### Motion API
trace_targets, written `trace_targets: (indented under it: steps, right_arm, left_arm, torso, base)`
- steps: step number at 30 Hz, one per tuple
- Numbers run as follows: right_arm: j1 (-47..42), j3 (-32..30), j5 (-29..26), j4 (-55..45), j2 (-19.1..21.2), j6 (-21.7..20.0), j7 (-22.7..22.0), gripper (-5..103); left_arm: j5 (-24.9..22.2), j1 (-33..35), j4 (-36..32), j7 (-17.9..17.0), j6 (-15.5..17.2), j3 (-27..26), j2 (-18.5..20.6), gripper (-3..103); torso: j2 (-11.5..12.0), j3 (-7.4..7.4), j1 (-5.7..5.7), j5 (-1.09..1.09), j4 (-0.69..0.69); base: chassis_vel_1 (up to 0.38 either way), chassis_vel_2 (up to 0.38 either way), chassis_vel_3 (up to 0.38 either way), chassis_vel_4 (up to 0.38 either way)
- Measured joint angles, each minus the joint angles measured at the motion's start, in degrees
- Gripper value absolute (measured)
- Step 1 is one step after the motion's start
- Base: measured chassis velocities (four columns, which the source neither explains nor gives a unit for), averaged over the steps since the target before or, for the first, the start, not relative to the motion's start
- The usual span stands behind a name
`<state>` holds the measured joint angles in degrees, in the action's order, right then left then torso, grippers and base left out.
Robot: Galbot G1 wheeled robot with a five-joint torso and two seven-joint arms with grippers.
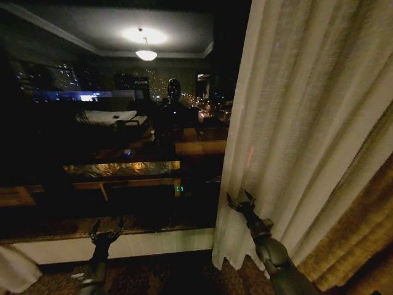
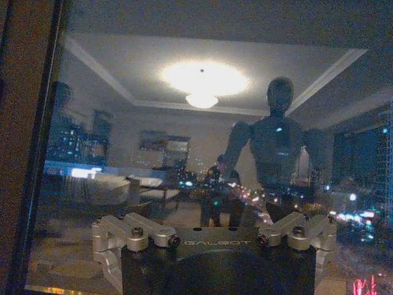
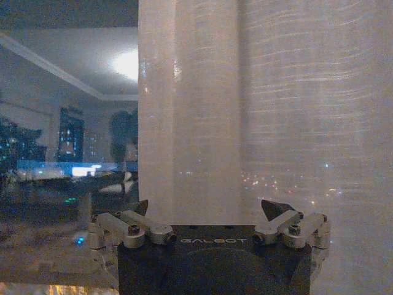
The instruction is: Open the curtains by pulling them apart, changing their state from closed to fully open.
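We are holding our left gripper open and empty low before the bare window glass; our right gripper is hanging open at the sheer curtain's edge, beside the dark glass. The curtains are looking mostly parted to us; no containers are showing.

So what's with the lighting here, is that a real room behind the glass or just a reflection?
Reflection, most likely: in the head view the dark window glass mirrors a lit ceiling lamp; the left wrist view shows the robot's own reflection under that glare; in the right wrist view the sheer curtain lets city lights glow through.
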<state>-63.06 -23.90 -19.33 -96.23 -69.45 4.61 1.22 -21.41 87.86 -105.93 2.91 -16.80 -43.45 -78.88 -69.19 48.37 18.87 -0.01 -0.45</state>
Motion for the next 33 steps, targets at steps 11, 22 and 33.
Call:
trace_targets:
  steps: [11, 22, 33]
  right_arm:
    - [6.76, 4.98, 0.86, 7.33, -2.19, 0.40, -0.09, 99]
    - [5.68, 4.40, 0.47, 7.10, -2.57, 2.25, 1.79, 61]
    - [4.56, 3.74, 0.77, 6.76, -2.66, 2.58, 1.66, 21]
  left_arm:
    - [0.00, 0.00, 0.00, 0.00, 0.00, 0.00, 0.00, 100]
    - [0.00, 0.00, 0.00, 0.00, 0.00, 0.00, 0.00, 100]
    - [0.00, 0.00, 0.00, 0.00, 0.00, 0.00, 0.00, 100]
  torso:
    - [0.00, 0.00, 0.01, -0.01, 0.00]
    - [0.00, 0.00, 0.01, 0.00, -0.01]
    - [0.00, 0.00, 0.01, 0.00, -0.01]
  base:
    - [0.000, 0.000, 0.000, 0.000]
    - [0.000, 0.000, 0.000, 0.000]
    - [0.000, 0.000, 0.000, 0.000]
